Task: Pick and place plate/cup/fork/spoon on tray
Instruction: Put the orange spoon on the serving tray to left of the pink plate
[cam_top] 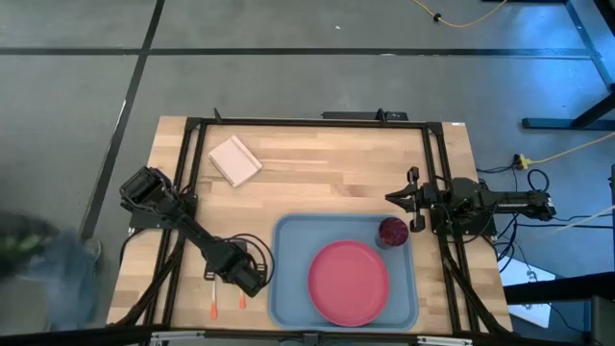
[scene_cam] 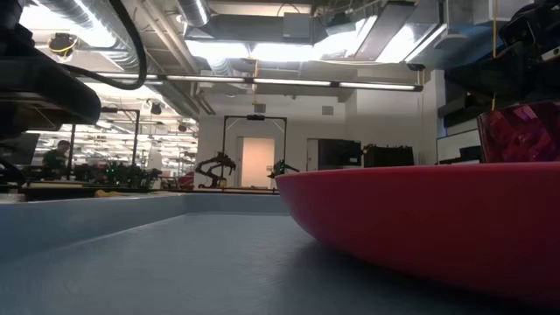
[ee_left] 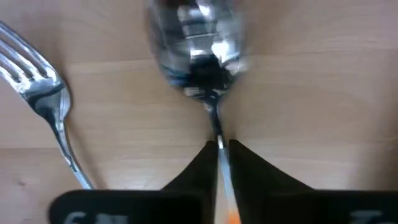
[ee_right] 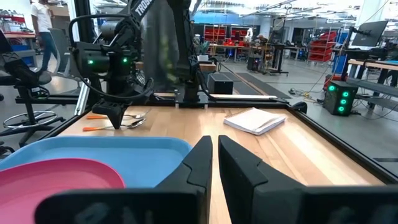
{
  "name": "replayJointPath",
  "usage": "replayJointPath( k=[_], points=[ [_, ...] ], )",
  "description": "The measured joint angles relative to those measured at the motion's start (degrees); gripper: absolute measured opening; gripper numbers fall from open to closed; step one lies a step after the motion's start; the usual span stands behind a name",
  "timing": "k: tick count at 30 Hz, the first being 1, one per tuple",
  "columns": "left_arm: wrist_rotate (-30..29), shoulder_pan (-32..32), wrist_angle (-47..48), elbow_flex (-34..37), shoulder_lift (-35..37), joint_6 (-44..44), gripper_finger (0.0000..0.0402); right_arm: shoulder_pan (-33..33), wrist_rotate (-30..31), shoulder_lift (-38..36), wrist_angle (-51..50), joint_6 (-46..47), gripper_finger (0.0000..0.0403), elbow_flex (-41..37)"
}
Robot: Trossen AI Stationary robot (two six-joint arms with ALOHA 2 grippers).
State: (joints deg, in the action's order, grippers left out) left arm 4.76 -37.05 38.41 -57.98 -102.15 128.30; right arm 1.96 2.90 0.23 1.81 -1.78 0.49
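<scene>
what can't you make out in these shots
- Spoon: handle hidden between the left gripper fingers in the left wrist view; the bowl is blurred.
- Fork: handle hidden behind the gripper there.
- Cup: only one side shows in the low view, behind the plate.
- Tray: near rim cut off in the right wrist view.

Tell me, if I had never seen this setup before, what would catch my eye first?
Probably the big pinkish-red plate lying in the light-blue tray at the table's near edge, with the small dark red cup in the tray's corner beside it. Next, the left end effector just left of the tray, its fingers closed on the neck of the spoon, with the fork lying alongside. The right end effector waits just beyond the cup.
</scene>
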Motion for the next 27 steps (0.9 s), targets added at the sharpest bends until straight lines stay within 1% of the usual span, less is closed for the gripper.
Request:
replayJointPath(
  k=[2,6,8,13,15,17,20,22,23,27],
  points=[
    [0.1,0.1,0.2,0.0,0.0,-1.7,0.0011,0.0,0.0,0.0,0.0,-0.1,0.0033,0.0],
    [1.4,1.2,1.3,0.1,0.5,-3.9,0.0007,0.0,0.0,0.0,0.0,0.0,0.0033,0.0],
    [0.6,2.0,2.1,0.2,1.5,-5.8,0.0005,0.0,0.0,0.0,0.0,-0.1,0.0033,0.0],
    [-0.6,6.1,3.2,-0.4,6.7,-8.7,0.0003,0.0,0.0,0.0,0.0,-0.1,0.0033,0.0],
    [-2.6,7.3,3.4,-1.8,7.8,-9.8,0.0002,0.0,0.0,0.0,0.0,0.0,0.0033,0.0],
    [-5.5,8.2,3.4,-4.8,8.4,-11.2,0.0002,0.0,0.0,0.0,0.0,-0.1,0.0033,0.0],
    [-10.0,9.1,3.2,-8.7,8.3,-13.2,0.0002,0.0,0.0,0.0,0.0,0.0,0.0033,0.0],
    [-13.0,9.7,3.1,-10.5,7.3,-13.5,0.0002,0.0,0.0,0.0,0.0,-0.1,0.0033,0.0],
    [-13.6,10.1,2.7,-10.8,6.4,-13.8,0.0002,0.0,0.0,0.0,0.0,-0.1,0.0033,0.0],
    [-11.0,11.4,0.0,-11.0,2.4,-15.7,0.0001,0.0,0.0,0.0,0.0,0.0,0.0033,0.0]
  ],
)
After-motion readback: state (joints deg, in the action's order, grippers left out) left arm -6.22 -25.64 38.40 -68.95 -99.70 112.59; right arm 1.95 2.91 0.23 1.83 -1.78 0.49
